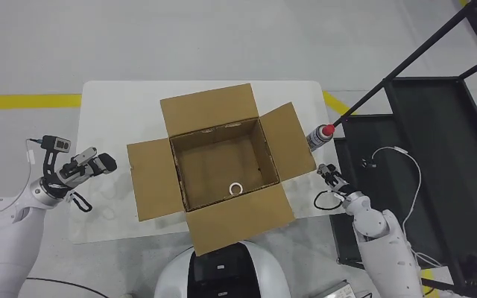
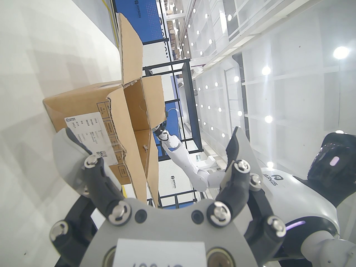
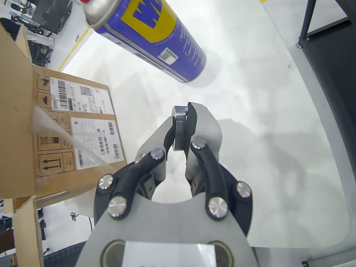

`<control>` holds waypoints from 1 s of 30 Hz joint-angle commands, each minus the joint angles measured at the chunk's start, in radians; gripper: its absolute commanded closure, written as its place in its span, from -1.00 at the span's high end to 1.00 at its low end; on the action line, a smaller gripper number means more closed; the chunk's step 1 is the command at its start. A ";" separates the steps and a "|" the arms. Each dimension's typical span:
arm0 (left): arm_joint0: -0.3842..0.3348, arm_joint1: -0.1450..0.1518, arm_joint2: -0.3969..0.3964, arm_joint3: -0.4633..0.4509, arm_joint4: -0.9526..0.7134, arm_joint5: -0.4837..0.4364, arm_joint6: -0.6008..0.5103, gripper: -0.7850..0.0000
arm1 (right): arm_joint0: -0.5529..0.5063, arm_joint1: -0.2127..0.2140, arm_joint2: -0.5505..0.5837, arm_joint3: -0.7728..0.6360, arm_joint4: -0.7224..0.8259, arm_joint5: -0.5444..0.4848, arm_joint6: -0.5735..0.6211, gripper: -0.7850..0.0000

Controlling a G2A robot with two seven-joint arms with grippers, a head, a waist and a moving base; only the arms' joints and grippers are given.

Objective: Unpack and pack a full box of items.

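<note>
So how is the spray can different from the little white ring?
The spray can stands upright on the table, outside the box; the white ring lies flat inside the box. The can is tall, blue and yellow with a red cap; the ring is small and plain white. Both are round.

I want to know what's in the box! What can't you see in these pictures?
Top view: white ring on the box floor, too small to identify.
Right wrist view: spray can, red cap cut off by the edge.
Left wrist view: box inside hidden by its walls and flaps.
</note>
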 commanded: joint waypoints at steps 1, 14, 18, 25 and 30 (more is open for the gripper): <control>0.000 0.000 0.000 0.000 0.000 0.000 0.000 1.00 | 0.016 -0.001 -0.012 0.028 -0.002 0.001 -0.004 -1.00; 0.000 0.000 0.000 0.000 0.000 0.000 0.000 1.00 | 0.082 -0.007 -0.069 0.139 0.023 0.030 -0.028 -1.00; 0.000 0.000 0.000 0.000 0.000 0.000 0.000 1.00 | 0.091 -0.007 -0.078 0.144 0.026 0.027 -0.029 0.21; 0.000 0.000 0.000 0.000 0.000 0.000 0.000 1.00 | 0.076 -0.003 -0.054 0.116 0.071 0.024 -0.025 1.00; 0.000 0.000 0.000 0.000 0.000 0.000 0.000 1.00 | 0.020 0.003 0.004 0.024 0.180 -0.023 -0.011 1.00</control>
